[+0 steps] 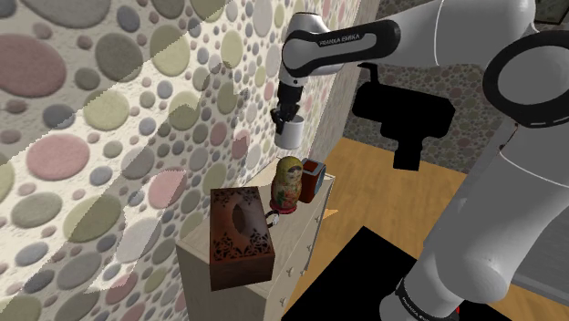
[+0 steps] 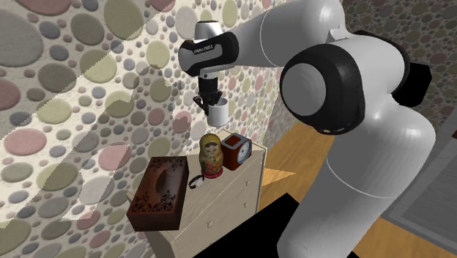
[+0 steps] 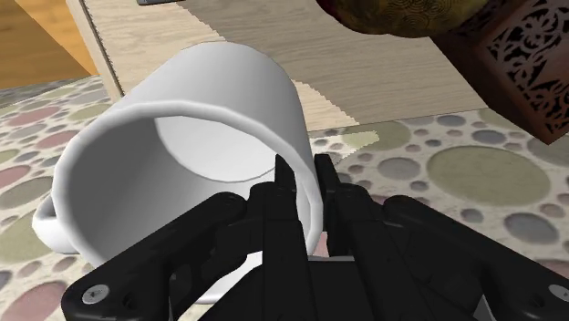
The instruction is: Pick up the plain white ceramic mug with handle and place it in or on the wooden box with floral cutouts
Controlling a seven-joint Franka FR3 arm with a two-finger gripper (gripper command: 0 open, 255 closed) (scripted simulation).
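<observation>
This is a room in a home. A wall (image 1: 91,137) papered with soft-coloured pebble spots meets a warm wood-plank floor (image 1: 383,191). Against the wall stands a pale chest of drawers (image 2: 234,190) topped with household keepsakes: a painted nesting doll (image 2: 212,155), a small red ornament (image 2: 236,150) and a carved wooden box (image 2: 157,194).

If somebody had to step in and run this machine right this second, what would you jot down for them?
The tool is shut on the white mug, pinching its wall at the rim.
The mug hangs in the air above the nesting doll.
The carved wooden box lies on the pale cabinet beside the doll, with nothing on it.
Done: the pick-up.
Left: carry the mug over the box, lower it onto it, let go.
</observation>
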